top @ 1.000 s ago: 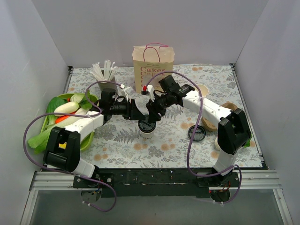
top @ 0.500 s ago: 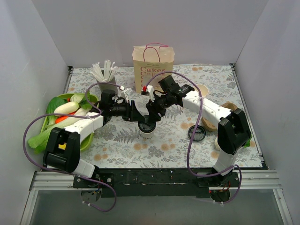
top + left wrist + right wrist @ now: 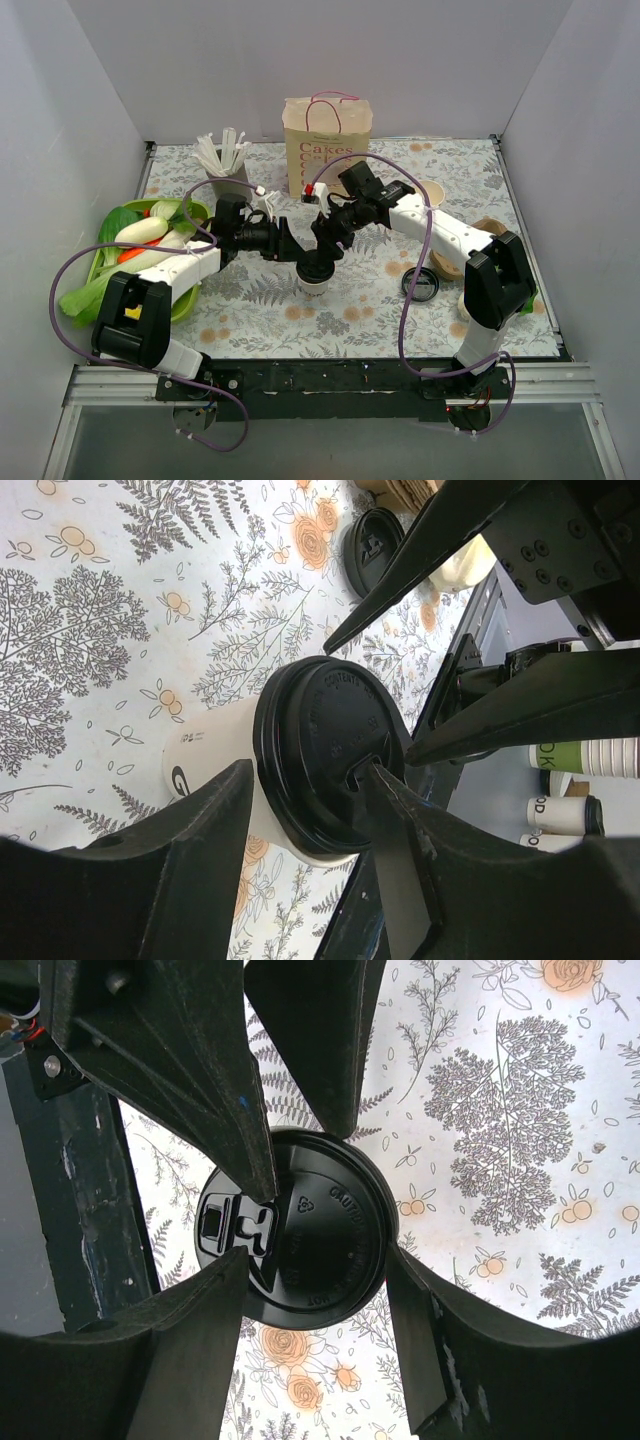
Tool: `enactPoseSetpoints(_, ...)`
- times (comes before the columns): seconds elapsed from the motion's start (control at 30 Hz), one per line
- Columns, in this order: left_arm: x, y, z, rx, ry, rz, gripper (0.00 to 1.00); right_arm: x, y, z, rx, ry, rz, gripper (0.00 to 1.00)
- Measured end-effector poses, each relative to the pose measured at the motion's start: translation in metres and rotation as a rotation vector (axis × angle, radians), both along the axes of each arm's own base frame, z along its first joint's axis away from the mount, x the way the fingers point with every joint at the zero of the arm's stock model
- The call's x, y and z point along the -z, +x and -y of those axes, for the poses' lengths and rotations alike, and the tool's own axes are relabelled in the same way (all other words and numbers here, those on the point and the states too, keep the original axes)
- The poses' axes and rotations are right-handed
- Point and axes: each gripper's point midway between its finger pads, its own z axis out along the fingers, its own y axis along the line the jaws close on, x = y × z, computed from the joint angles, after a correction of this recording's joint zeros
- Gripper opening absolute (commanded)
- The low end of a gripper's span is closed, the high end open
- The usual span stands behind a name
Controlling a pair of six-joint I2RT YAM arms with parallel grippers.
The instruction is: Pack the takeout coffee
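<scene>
- Flower-printed cloth covered the table (image 3: 350,325), which was closed in by plain grey walls on three sides.
- The right gripper (image 3: 315,1265) hung over the cup from above, fingers spread to the width of the black lid (image 3: 320,1215), one on each side of the rim. Both looked to lie against the rim. Whether they pressed on it or only bracketed it could not be told.
- The left gripper (image 3: 308,775) sat at lid height on the cup's left, fingers part-open around the lid's edge. One fingertip overlapped the lid's top near the sip hole and the other sat at the rim. Judged purpose: steadying the lid while the other arm set its hold.
- The takeout coffee (image 3: 316,278) stood upright at mid-table between the two grippers, lid on top but not fully seated, dark print showing on its white side. Whether its base rested on the cloth could not be confirmed.
- The paper bag (image 3: 328,140) stood upright at the far edge, behind the cup and well apart from it, handles up and mouth upward, so it could be loaded from above. The cup was not yet in it, so the task was judged to be at the grasp stage.
- Risk noted: a hold on the lid rim alone could pull the lid off, and a grip on the paper wall would be safer.
- A loose black lid (image 3: 420,284) lay flat to the cup's right, apart from it and clear of the lift path.
</scene>
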Motion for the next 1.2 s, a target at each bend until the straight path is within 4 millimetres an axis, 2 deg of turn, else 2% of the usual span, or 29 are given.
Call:
enactPoseSetpoints(0.67,0.001,-0.001,0.0,0.0,0.0,-0.006,0.48,0.002,-0.007,-0.004,-0.024,-0.007,0.007,0.64)
enactPoseSetpoints(1.2,0.0,-0.01,-0.003,0.002,0.005,-0.012,0.48,0.008,-0.031,-0.016,-0.137,-0.059,0.108,0.63)
